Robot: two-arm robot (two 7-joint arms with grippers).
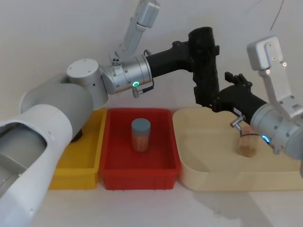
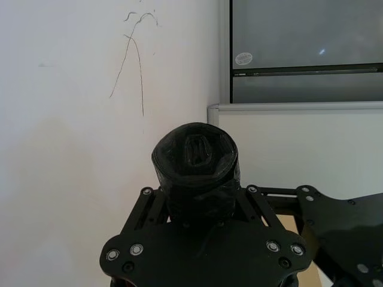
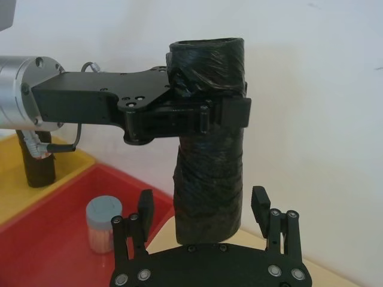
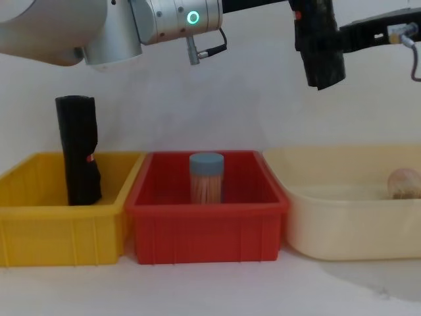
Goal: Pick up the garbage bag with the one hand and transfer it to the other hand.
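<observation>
My left tool (image 3: 206, 115) clenches the garbage bag (image 3: 206, 173) near its top, holding the black roll upright in the air above the left end of the cream tray (image 4: 355, 224). My right tool (image 3: 203, 206) sits at the roll's lower end. Its fingers (image 3: 146, 206) are released, one on each side, with a gap showing. A jar (image 4: 206, 178) with a grey lid stands in the red bin (image 4: 204, 224), and a second black roll (image 4: 79, 158) stands in the yellow bin (image 4: 39, 217).
</observation>
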